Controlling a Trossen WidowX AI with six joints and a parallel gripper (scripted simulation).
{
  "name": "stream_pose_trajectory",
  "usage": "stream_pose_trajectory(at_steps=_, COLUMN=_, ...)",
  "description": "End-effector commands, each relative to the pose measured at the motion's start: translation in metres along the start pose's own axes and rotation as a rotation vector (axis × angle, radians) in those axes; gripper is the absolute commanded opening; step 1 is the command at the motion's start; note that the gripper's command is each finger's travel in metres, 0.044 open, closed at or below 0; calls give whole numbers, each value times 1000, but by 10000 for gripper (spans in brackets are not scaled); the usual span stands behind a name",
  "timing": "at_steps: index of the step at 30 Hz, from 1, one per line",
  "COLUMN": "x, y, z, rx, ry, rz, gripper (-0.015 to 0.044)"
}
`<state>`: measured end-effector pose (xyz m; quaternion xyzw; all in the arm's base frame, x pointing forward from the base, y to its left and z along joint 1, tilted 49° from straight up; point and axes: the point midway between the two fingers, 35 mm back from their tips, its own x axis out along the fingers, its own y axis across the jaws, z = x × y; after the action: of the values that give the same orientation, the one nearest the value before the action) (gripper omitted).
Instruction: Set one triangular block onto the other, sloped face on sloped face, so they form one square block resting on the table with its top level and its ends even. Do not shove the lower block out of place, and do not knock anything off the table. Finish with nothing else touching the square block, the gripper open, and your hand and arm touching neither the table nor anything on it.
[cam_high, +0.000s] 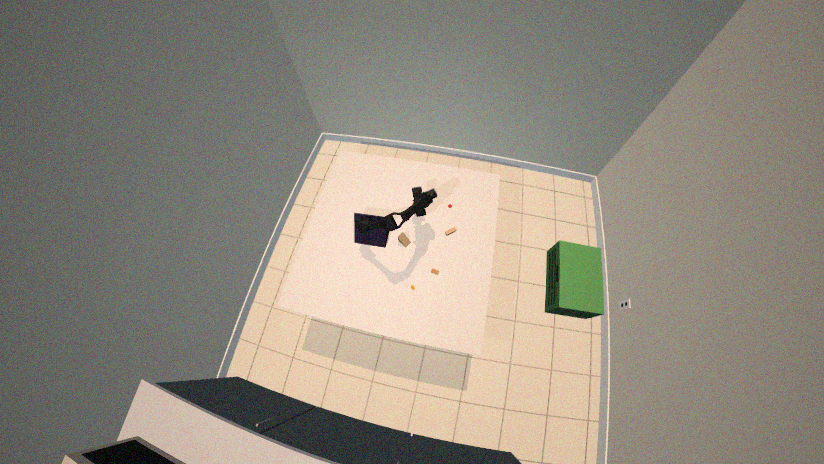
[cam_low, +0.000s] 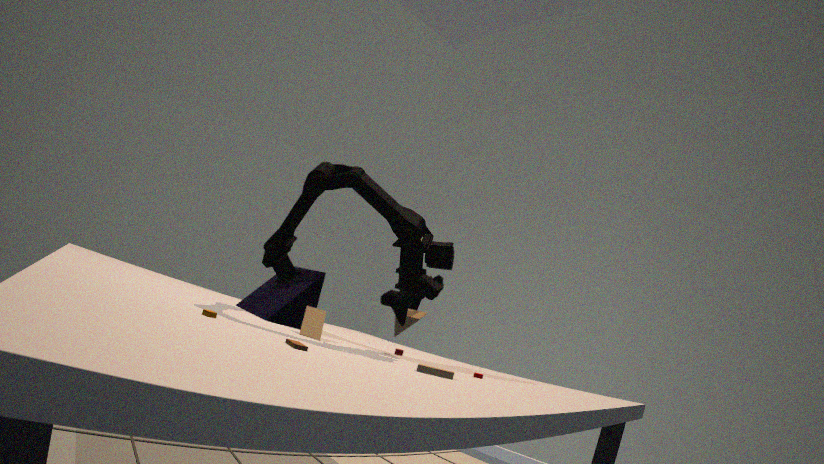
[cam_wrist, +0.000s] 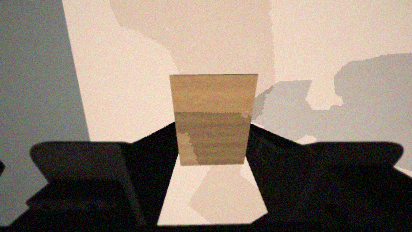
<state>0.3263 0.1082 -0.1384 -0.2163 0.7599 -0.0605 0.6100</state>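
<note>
My gripper (cam_low: 408, 320) (cam_wrist: 210, 124) is shut on one triangular block (cam_low: 416, 315) (cam_wrist: 214, 95) and holds it well above the table (cam_high: 340, 282) (cam_low: 144, 351). In the wrist view a flat rectangular wooden face of the held block shows between the two dark fingers. The fingers and the held block are hidden under the arm in the top view. The other triangular block (cam_high: 404, 239) (cam_low: 313, 322) rests on the table beside the arm's base, apart from the gripper. Its slope direction is hard to tell.
The navy base (cam_high: 371, 238) (cam_low: 276, 298) stands close to the resting block. A flat wooden bar (cam_high: 450, 231) (cam_low: 435, 371), a small brown block (cam_high: 434, 271) (cam_low: 296, 344), an orange piece (cam_high: 412, 287) (cam_low: 209, 313) and red pieces (cam_high: 449, 205) (cam_low: 399, 351) (cam_low: 478, 375) lie on the table.
</note>
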Motion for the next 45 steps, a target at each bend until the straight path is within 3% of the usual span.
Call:
stream_pose_trajectory(at_steps=1, x=-2, y=2, z=2, rx=-123, ry=-3, rz=-24, gripper=0)
stream_pose_trajectory(at_steps=45, x=-7, y=10, z=4, rx=-1596, ry=256, rz=-253, gripper=0)
